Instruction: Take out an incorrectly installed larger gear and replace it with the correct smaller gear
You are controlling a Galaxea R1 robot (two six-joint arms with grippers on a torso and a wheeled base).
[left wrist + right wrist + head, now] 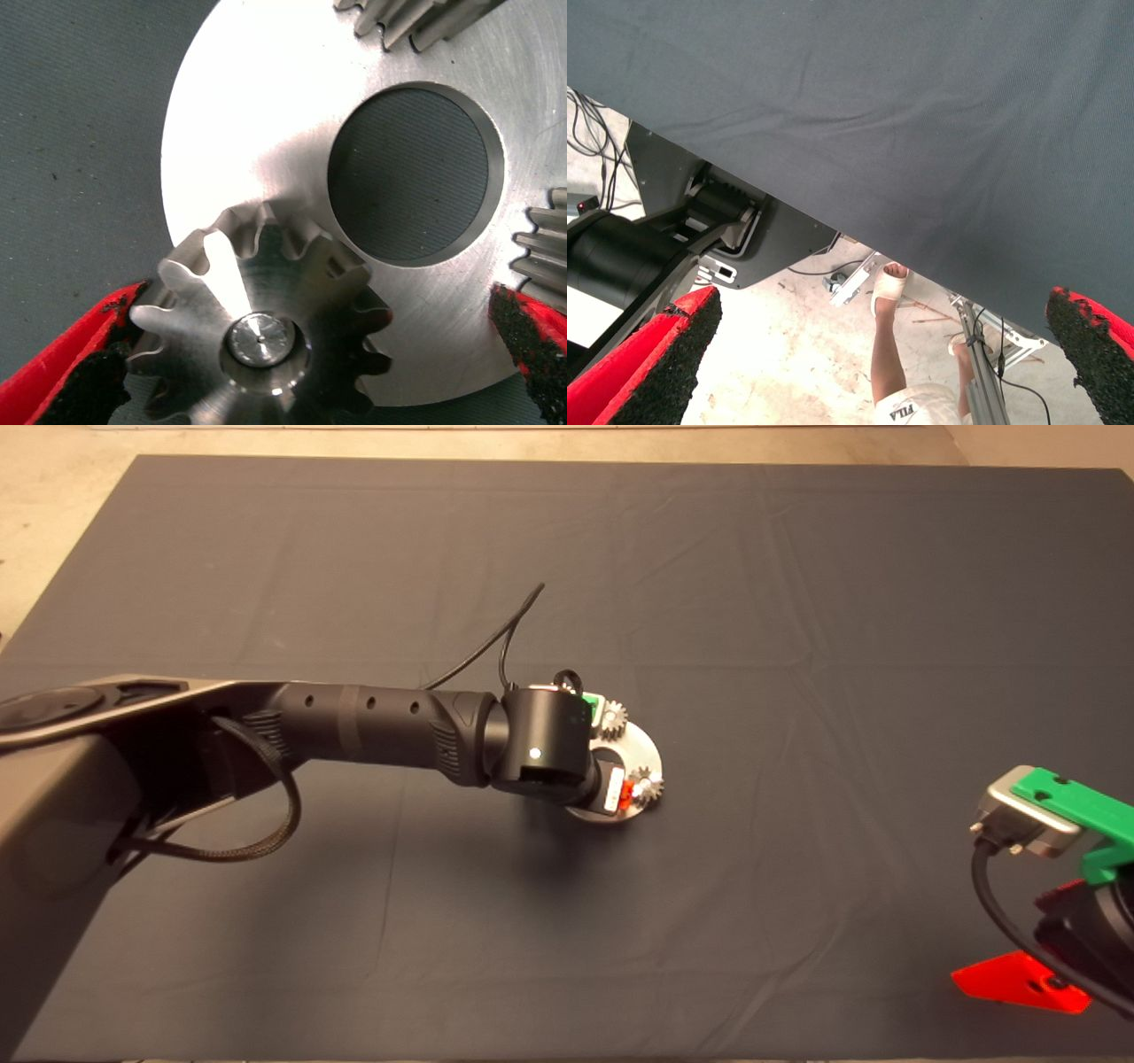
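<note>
Left tool (301, 354) open around smaller gear (261, 323)

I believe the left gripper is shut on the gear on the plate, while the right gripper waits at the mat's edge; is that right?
Not quite: the left wrist view shows the left gripper open around the gear on the plate. The right gripper waits at the mat's edge.

Left arm (372, 731): black tubular links, row of small round holes, ribbed joint collar, white indicator dot on wrist housing; thin black cable (496, 638) looping above, braided black hose (266, 841) beneath. Left gripper (301, 354): red fingers (53, 363), rough black pads. Right gripper (877, 354): green bracket (1076, 806), silver connector block (1019, 815), black cable, red fingers (629, 363), black pads.
</note>
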